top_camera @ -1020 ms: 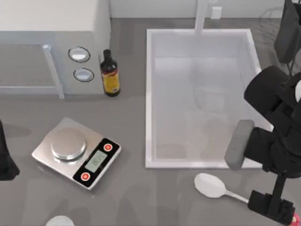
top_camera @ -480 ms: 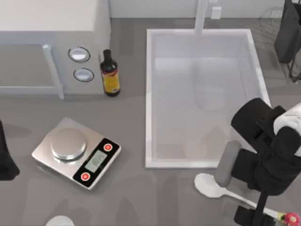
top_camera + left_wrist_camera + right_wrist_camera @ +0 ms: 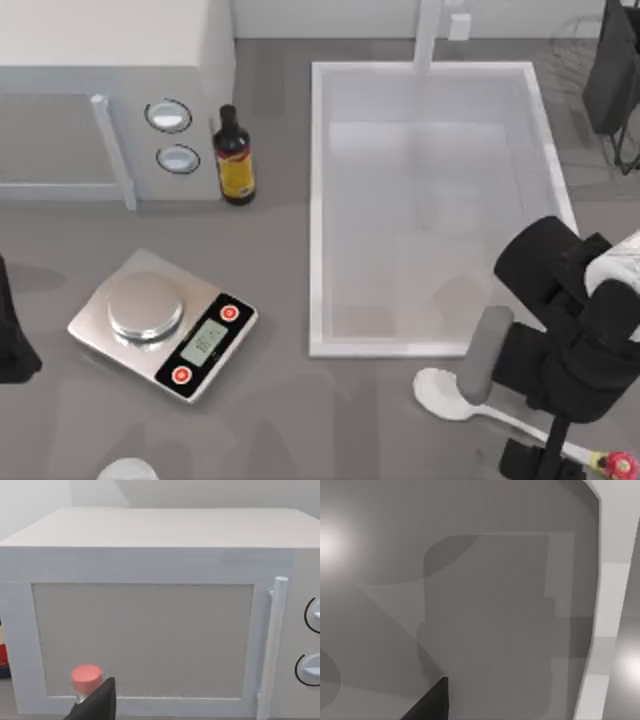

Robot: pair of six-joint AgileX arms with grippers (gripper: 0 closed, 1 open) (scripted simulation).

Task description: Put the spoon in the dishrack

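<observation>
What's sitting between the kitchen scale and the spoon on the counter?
Nothing: in the top view, the grey counter between the scale and the spoon is bare; the sink lies further back.

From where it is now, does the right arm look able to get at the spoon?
Probably yes. The right gripper hangs right over the handle of the spoon, which lies flat on open counter in front of the sink, with nothing lying between them.

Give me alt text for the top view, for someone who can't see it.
The right arm's hand is low over the white spoon on the grey counter in front of the sink. At left sit a kitchen scale, a dark bottle and a microwave; dishrack wires show at top right.
</observation>
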